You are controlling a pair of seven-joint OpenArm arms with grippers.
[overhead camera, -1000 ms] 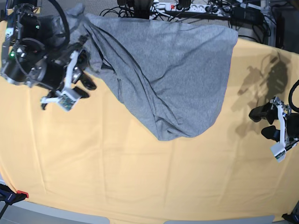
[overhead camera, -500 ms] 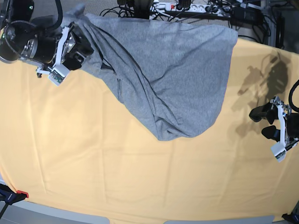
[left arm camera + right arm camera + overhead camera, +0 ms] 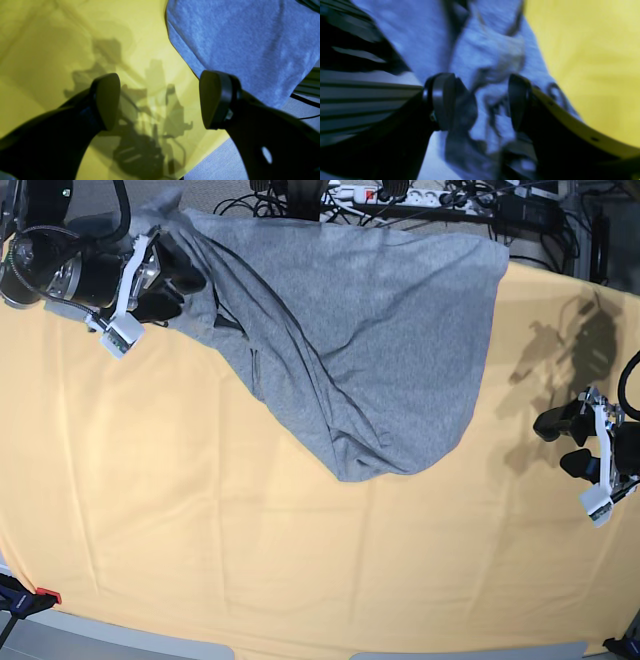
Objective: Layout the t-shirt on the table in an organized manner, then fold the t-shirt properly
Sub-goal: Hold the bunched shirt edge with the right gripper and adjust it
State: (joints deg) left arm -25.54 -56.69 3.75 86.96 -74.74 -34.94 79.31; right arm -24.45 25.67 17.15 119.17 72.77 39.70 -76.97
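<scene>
T-shirt [image 3: 360, 340] is lying bunched and hanging over the bench's [image 3: 200, 560] far edge, nothing folded, with the right pincer [image 3: 480, 102] spread around its crumpled corner and the left pincer [image 3: 160, 100] hovering spread beside it.

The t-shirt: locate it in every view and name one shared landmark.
Base: the t-shirt lies top centre, bunched, running over the far table edge.
Left wrist: upper right, beyond the jaws.
Right wrist: fills the left and centre, between the jaws.
Shared landmark: the yellow table cloth.
</scene>
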